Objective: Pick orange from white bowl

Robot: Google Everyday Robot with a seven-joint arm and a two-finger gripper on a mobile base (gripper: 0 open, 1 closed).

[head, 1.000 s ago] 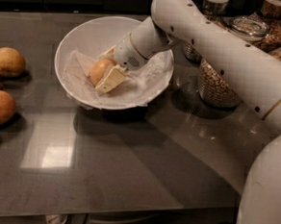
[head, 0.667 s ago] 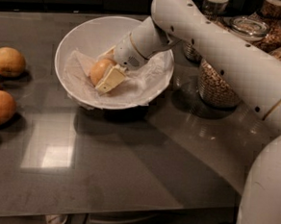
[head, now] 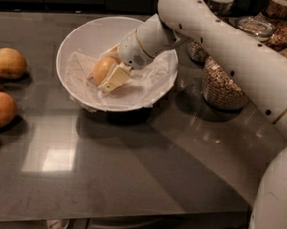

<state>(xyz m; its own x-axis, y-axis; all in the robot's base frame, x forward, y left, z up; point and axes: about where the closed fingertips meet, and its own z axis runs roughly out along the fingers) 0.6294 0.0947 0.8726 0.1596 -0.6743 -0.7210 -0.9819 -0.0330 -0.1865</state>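
Observation:
The orange (head: 103, 68) lies inside the white bowl (head: 80, 38), on a thin white paper-like sheet (head: 82, 77). The bowl stands on the grey table at the upper left of centre. My gripper (head: 108, 70) reaches down into the bowl from the right, and its cream-coloured fingers (head: 115, 78) sit on either side of the orange, closed against it. The near finger covers the orange's right side. The orange still rests low in the bowl.
Four duller tan-orange fruits (head: 8, 62) lie on the table at the left edge. Glass cereal jars (head: 223, 85) stand right of the bowl and along the back. My white arm (head: 227, 48) crosses the upper right. The table's front edge runs along the bottom.

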